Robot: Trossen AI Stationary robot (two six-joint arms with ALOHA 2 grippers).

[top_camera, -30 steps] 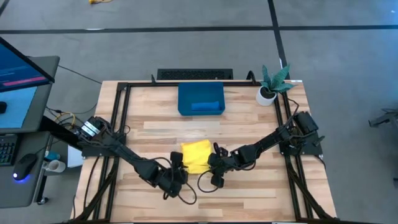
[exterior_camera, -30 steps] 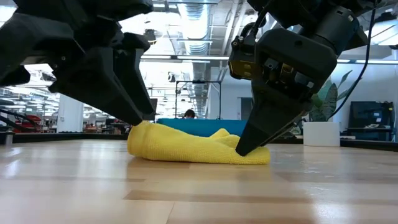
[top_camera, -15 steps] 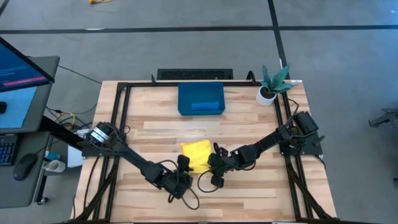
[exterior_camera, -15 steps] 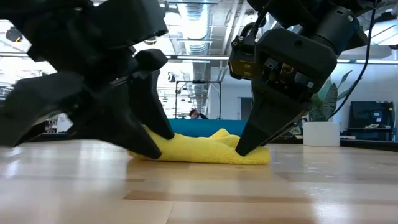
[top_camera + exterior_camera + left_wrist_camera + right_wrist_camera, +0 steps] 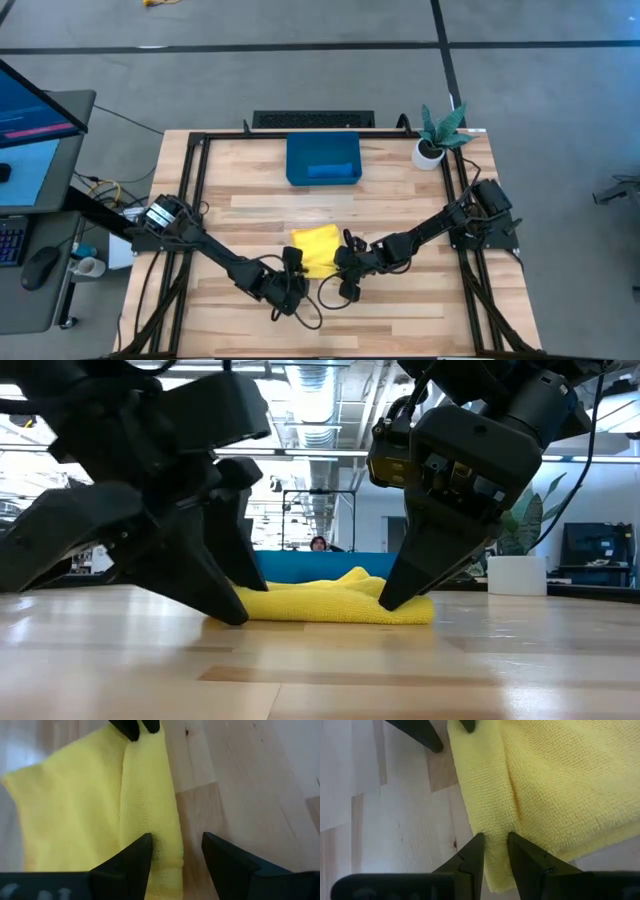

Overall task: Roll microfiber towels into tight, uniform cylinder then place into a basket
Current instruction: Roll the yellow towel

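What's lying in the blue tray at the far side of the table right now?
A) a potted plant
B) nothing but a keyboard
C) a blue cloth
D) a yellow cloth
C: the high view shows a lighter blue cloth lying inside the dark-blue tray; the yellow cloth lies mid-table.

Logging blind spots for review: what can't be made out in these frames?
- Blue towel: high view shows only a paler block in the basket; too small to tell.
- Yellow towel: its left end hidden behind the left gripper in low view.
- Right gripper: pinch depth hidden by the fold.
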